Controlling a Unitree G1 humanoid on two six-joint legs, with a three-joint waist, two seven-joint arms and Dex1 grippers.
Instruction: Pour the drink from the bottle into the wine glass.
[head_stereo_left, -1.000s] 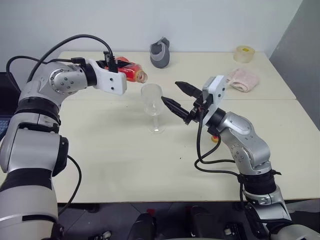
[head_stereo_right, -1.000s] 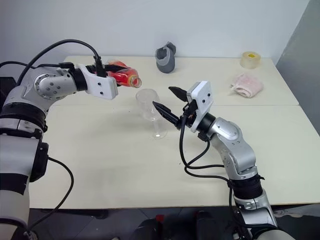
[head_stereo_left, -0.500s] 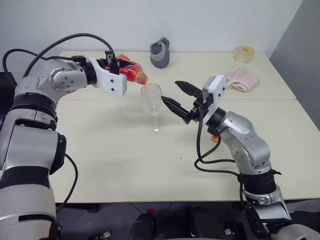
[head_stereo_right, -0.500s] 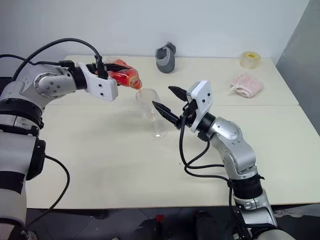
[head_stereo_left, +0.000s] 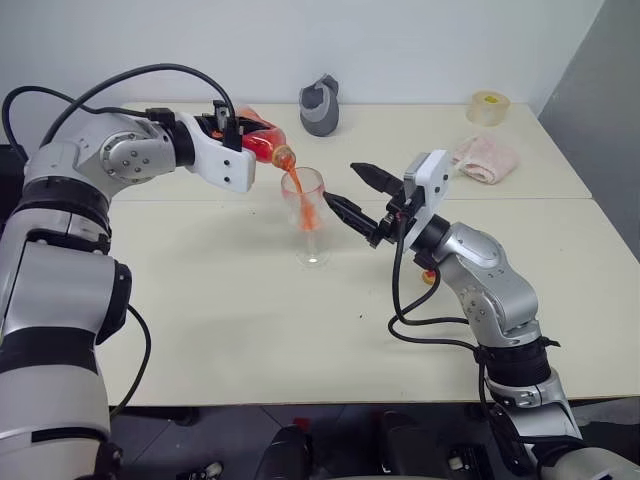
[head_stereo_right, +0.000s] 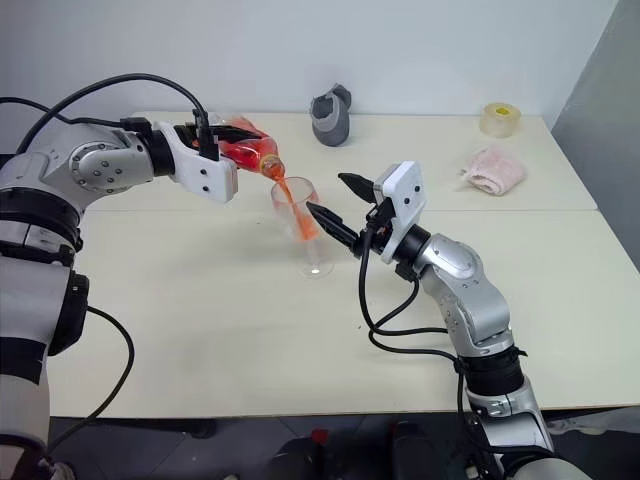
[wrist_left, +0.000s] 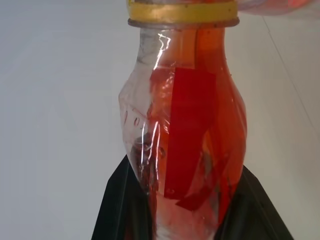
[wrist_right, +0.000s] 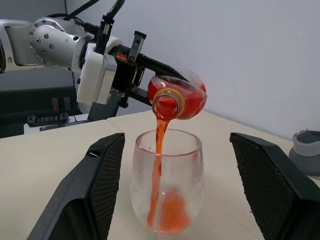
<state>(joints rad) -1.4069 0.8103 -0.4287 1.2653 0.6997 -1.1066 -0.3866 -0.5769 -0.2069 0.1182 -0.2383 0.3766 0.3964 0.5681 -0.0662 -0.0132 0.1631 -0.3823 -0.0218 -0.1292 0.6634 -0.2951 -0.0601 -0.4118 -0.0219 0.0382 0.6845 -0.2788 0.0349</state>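
My left gripper (head_stereo_left: 235, 130) is shut on the small clear bottle (head_stereo_left: 258, 143), which is tipped mouth-down over the wine glass (head_stereo_left: 306, 215). A thin stream of the red drink (head_stereo_left: 296, 190) runs from the uncapped mouth into the bowl and pools at its bottom (wrist_right: 167, 217). In the left wrist view the bottle (wrist_left: 185, 125) stands between the two black fingers (wrist_left: 117, 210). My right gripper (head_stereo_left: 342, 184) is open, one finger on each side of the glass bowl. Gaps show between the finger pads (wrist_right: 102, 185) and the glass (wrist_right: 187, 170).
A grey cup-like object (head_stereo_left: 320, 104) stands at the back of the cream table (head_stereo_left: 220, 330). A tape roll (head_stereo_left: 487, 107) and a pink cloth (head_stereo_left: 486, 160) lie at the back right. A small orange thing (head_stereo_left: 430, 277) lies beside my right forearm.
The left gripper has rolled the bottle further mouth-down. A stream of drink now falls into the glass, which was empty a second ago. The right gripper has not moved.
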